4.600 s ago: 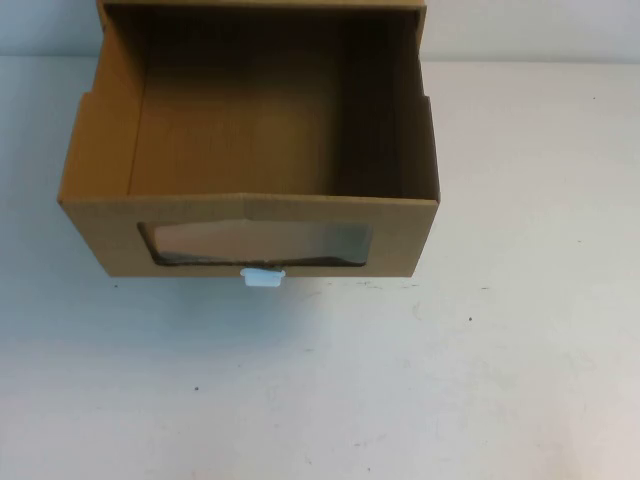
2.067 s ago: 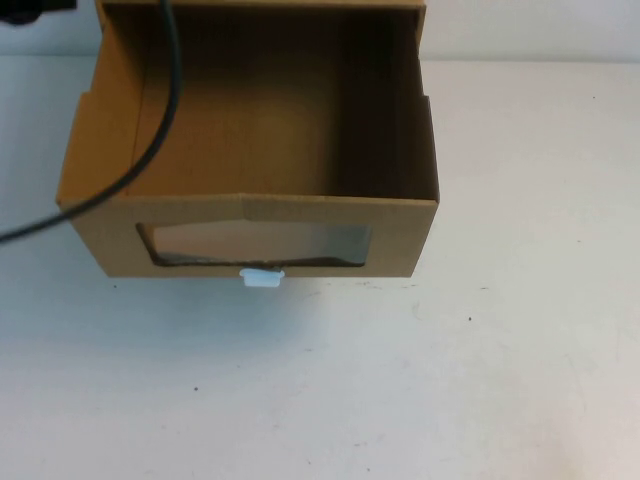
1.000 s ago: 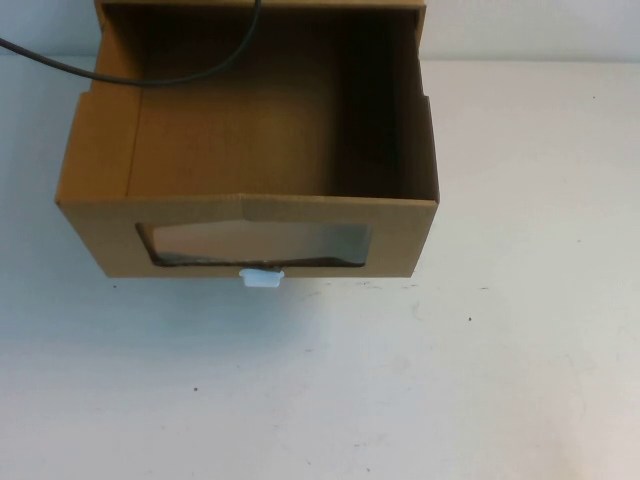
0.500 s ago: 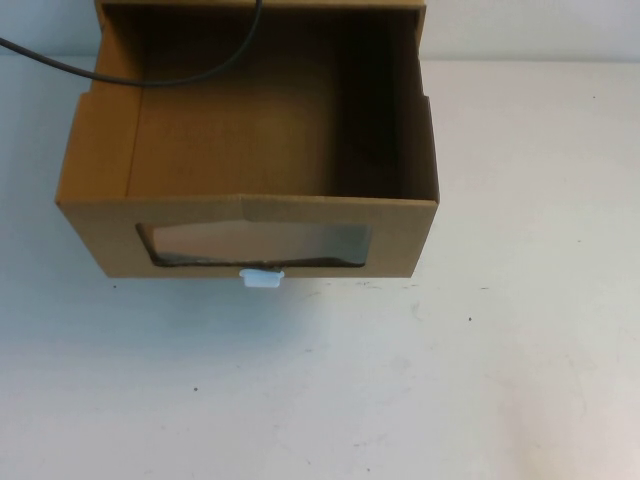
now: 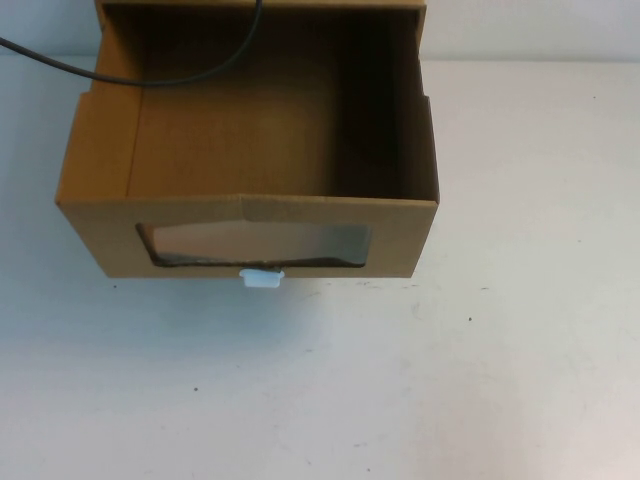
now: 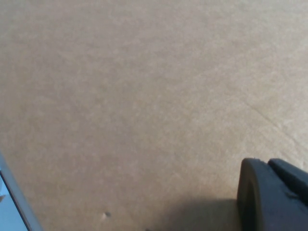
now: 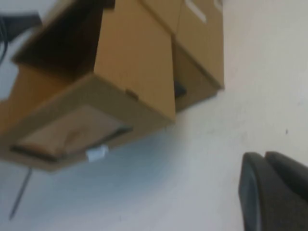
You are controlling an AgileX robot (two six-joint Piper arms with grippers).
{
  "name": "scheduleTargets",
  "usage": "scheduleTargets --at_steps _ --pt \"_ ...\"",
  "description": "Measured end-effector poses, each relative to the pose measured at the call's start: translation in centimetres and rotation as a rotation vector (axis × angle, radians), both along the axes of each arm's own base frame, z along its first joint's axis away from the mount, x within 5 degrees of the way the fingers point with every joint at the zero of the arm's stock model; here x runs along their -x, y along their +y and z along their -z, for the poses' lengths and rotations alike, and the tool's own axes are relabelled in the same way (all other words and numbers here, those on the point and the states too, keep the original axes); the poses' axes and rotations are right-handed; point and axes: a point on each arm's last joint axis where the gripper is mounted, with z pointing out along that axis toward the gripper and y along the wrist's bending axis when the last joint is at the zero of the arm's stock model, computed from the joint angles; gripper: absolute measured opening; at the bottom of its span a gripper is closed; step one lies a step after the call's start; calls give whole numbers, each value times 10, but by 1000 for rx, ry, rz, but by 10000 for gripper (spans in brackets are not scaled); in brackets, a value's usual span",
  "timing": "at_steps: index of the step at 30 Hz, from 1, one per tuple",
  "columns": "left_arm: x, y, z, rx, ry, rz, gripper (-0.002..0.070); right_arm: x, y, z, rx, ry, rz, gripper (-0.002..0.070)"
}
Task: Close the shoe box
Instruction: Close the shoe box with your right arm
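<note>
the shoe box (image 5: 250,150) sits pulled open at the far side of the white table (image 5: 400,380), its drawer front with the clear window (image 5: 258,243) and white pull tab (image 5: 262,278) facing the robot, a black cable (image 5: 130,75) draped across its back corner. the left gripper (image 6: 272,195) hovers close over plain cardboard, while the right gripper (image 7: 272,192) hangs above the table beside the box; both are closed.
</note>
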Motion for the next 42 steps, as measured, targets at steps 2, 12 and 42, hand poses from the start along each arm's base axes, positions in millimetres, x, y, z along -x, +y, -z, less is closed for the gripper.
scheduleTargets --at_steps 2,12,42 --pt "0 0 0 0 0 0 -2 -4 6 -14 94 98 -90 -12" --pt "0 0 0 0 0 0 -2 -53 17 -61 381 287 -351 -11" --pt "0 0 0 14 9 -5 -2 -161 219 -98 524 56 -731 -11"
